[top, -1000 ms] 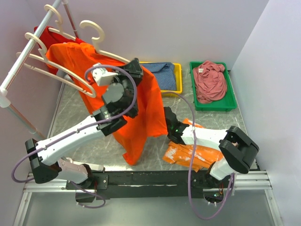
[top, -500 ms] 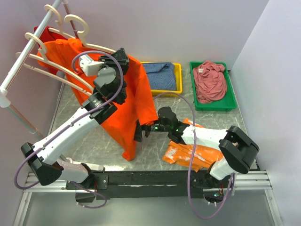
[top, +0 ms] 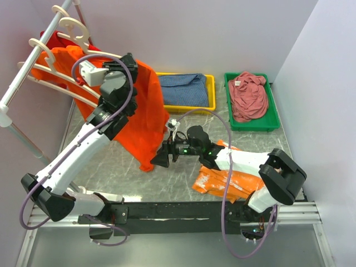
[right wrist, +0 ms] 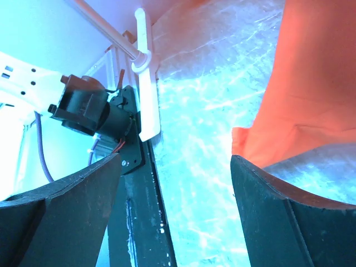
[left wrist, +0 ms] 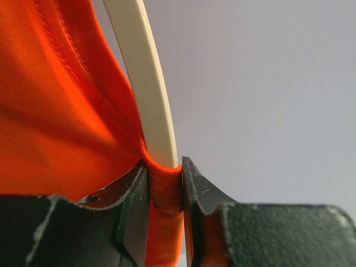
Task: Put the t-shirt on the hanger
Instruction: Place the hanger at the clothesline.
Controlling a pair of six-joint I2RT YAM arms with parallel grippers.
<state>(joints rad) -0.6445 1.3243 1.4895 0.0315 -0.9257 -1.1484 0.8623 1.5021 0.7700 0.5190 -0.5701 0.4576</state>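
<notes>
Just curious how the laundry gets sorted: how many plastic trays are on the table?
2. A yellow tray holding blue cloth sits at the back, and a green tray holding a dusty-red garment is beside it. None seem hidden.

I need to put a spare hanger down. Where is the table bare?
Bare marble shows at the front, between the white left arm and the smudged lighter-orange cloth, and just before the yellow plastic tray. The rear left is crowded: bright orange-red t-shirt, cream plastic hangers, rack.
</notes>
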